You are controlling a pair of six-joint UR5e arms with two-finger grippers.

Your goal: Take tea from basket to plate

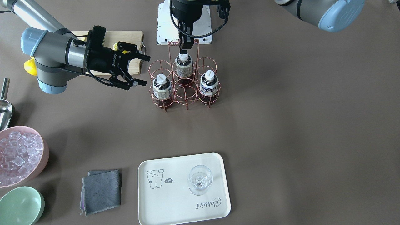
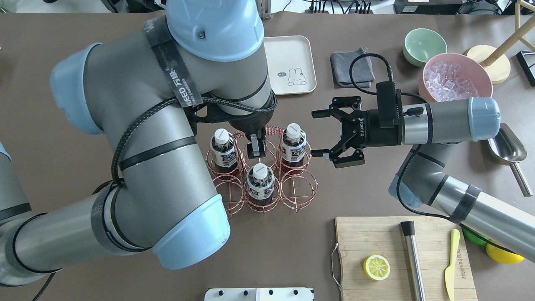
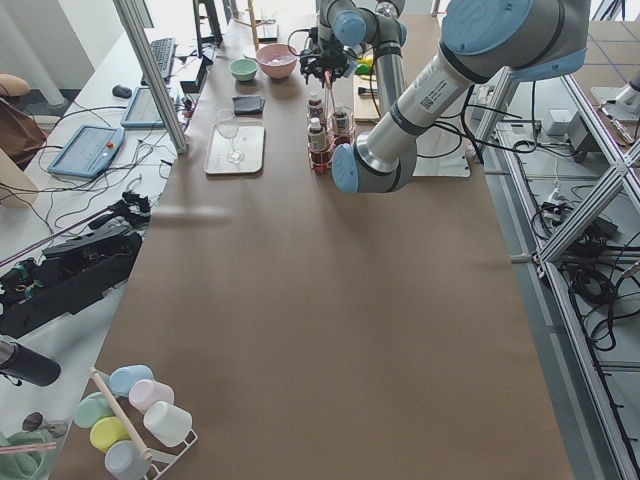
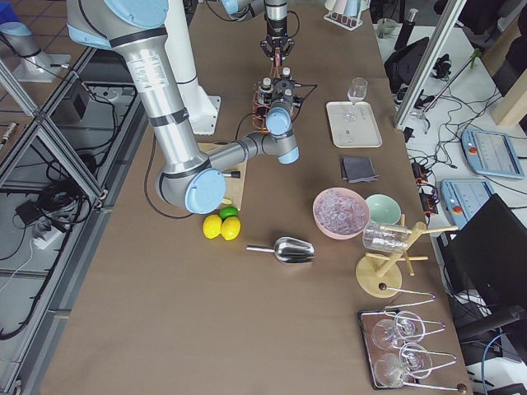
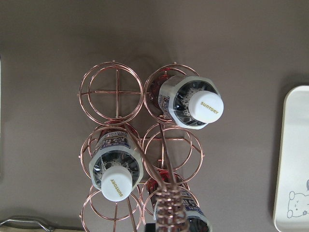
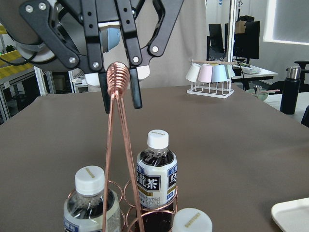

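Note:
The copper wire basket (image 1: 184,90) stands mid-table and holds three tea bottles (image 1: 162,87) (image 1: 183,67) (image 1: 208,82). My left gripper (image 6: 119,94) hangs straight above it, shut on the coiled top of the basket's handle (image 6: 118,77). The left wrist view looks down on the bottles (image 5: 193,101) and the cells. My right gripper (image 2: 314,134) is open and empty. It lies level beside the basket, a short gap from the nearest bottle (image 2: 293,144). The cream plate (image 1: 175,203) lies at the table's far side from me.
A wine glass (image 1: 200,179) stands on the plate. A grey cloth (image 1: 101,190), a pink bowl of ice (image 1: 18,154) and a green bowl (image 1: 20,206) lie beside it. A cutting board (image 2: 376,238) and a metal scoop (image 2: 508,148) are near my right arm.

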